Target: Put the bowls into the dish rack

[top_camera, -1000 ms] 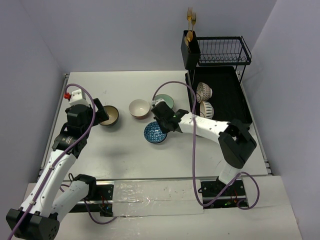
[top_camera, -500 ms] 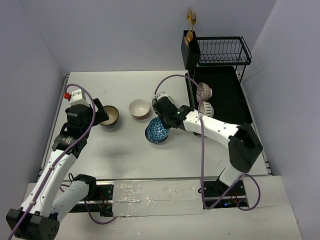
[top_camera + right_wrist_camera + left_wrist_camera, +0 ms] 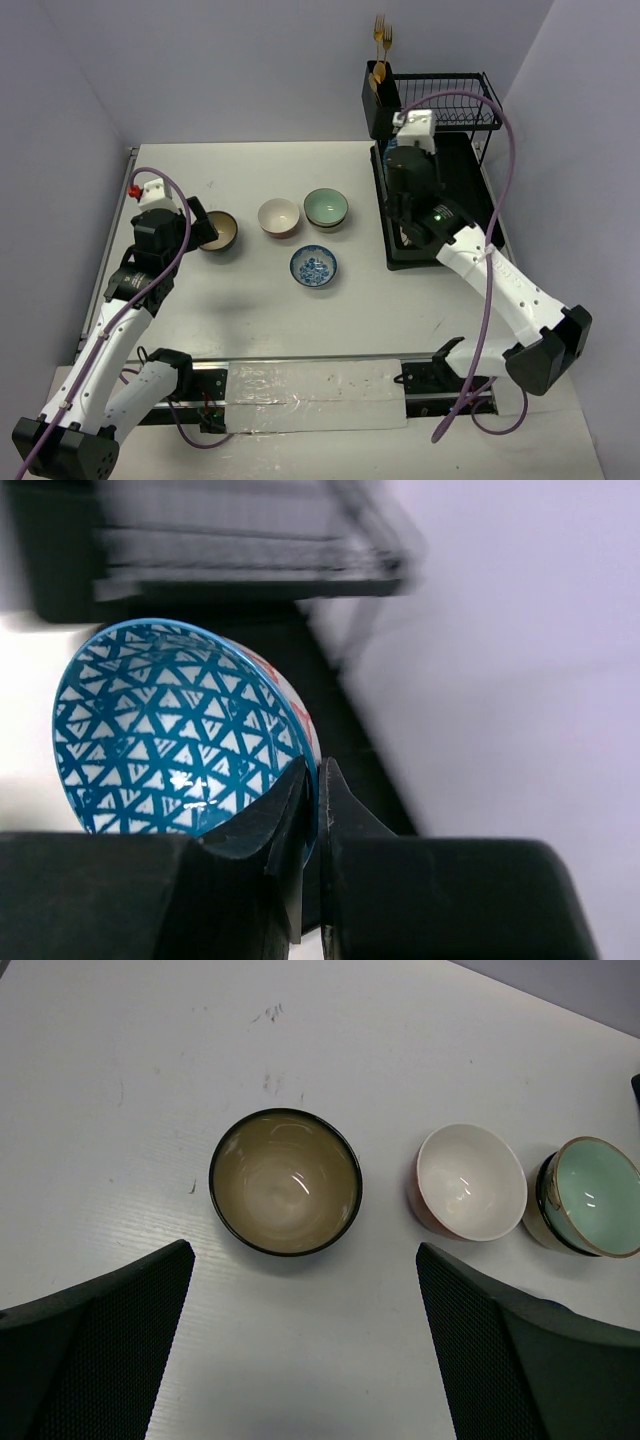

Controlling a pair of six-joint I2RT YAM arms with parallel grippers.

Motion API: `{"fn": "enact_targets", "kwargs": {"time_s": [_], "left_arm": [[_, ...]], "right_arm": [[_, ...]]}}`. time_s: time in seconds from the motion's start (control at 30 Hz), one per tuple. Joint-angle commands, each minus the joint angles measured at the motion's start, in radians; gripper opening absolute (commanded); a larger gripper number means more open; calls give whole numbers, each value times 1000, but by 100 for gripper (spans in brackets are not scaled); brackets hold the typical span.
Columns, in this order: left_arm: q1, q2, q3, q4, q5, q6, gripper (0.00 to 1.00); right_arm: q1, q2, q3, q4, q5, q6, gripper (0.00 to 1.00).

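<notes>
Swinging off the table's middle, the right arm now hangs over the dish rack (image 3: 468, 195) — a small blue bowl (image 3: 313, 266) lies where it was. Unmoved, the left gripper (image 3: 300, 1260) spreads its jaws above the tan bowl (image 3: 285, 1182). Up close, the right gripper (image 3: 312, 780) pinches the rim of a tilted blue triangle-patterned bowl (image 3: 170, 730) — the rack is blurred behind.

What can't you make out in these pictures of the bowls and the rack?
Top view: the right claw and its blue patterned bowl hide under the right arm.
Right wrist view: the dish rack is blurred; rack slots unreadable.
Left wrist view: the left claw's fingers are cut off by the bottom edge.
</notes>
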Motion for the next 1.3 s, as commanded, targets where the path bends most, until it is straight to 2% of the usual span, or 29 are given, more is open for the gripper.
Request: {"fn": "enact_targets", "kwargs": {"time_s": [0.0, 0.17, 0.43, 0.53, 0.93, 1.27], "left_arm": [[-1, -3, 8, 23, 12, 21, 99], [-3, 5, 8, 23, 6, 21, 99], [-3, 40, 8, 22, 1, 24, 99], [-3, 60, 11, 19, -11, 28, 99], [0, 48, -24, 109, -59, 50, 99], [28, 90, -32, 140, -43, 62, 99]], "right_arm": [[-76, -36, -84, 393, 228, -324, 0], [-193, -10, -150, 522, 218, -416, 0], [-331, 137, -184, 575, 75, -360, 0], [-368, 217, -163, 596, 72, -370, 0], [-406, 458, -124, 708, 87, -426, 0], [-428, 562, -98, 760, 95, -475, 0]]}}
